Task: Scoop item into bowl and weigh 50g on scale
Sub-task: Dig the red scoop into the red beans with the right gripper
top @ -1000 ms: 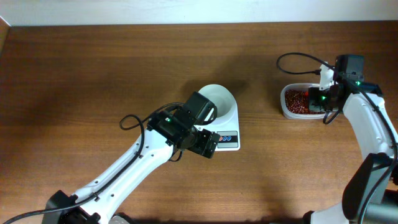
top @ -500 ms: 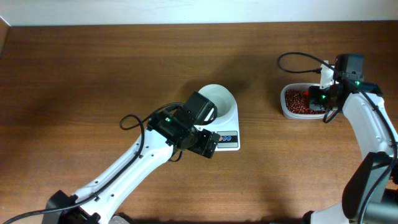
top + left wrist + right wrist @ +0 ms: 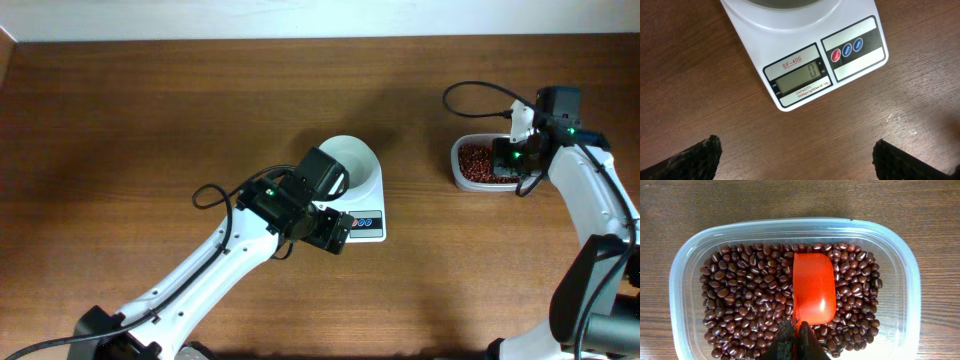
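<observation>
Brown wood counter (image 3: 150, 120) looks just as it did a second ago, and the big left arm has not stirred. It hangs over the near side of the scale (image 3: 790, 55), and its left pincer (image 3: 796, 150) is spread wide with nothing between the fingers. The scale's display reads zero. The white bowl (image 3: 360, 165) sits on the scale's platform and, as far as the arm lets me see, has nothing in it.

What has changed is well off to the right of the scale, at the clear plastic container (image 3: 685, 270). The right arm has edged a touch towards the scale over that tub. Its right pincer (image 3: 795, 342), slightly apart a second ago, has now drawn together. From the wrist view the fingers meet at the near end of the orange scoop (image 3: 812, 287). I take that for a clamp on the scoop's handle, though the fingers hide the handle itself.

The red-brown beans (image 3: 745, 295) all lie in that container, far from the scale, heaped around the scoop. The scoop's hollow looks bare.

So the tool seems to be in hand and the scale is ready, but I judge the scooping itself not yet begun. No beans have reached the bowl.
</observation>
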You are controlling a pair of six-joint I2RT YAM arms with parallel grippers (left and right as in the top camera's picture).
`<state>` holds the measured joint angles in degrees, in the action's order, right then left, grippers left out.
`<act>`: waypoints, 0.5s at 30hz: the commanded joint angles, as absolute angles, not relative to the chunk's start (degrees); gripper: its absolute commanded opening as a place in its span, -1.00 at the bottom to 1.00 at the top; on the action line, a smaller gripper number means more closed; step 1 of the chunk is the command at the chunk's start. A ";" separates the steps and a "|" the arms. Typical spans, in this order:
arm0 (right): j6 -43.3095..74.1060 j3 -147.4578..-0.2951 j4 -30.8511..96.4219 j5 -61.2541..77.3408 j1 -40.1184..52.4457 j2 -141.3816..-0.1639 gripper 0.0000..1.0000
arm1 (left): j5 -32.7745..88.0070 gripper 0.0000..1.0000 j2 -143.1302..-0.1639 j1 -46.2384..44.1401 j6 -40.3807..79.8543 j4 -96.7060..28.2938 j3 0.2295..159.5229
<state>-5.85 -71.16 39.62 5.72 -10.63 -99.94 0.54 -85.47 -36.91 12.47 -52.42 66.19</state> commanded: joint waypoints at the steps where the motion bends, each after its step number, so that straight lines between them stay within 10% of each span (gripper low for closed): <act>1: -3.95 -71.33 39.62 7.51 -10.59 -102.02 -0.92 | -0.01 0.98 -84.53 -37.12 12.75 -52.29 65.67; 15: -1.02 -71.31 39.46 27.59 -17.65 -103.63 -0.92 | -0.01 0.98 -84.53 -37.12 12.75 -52.27 65.67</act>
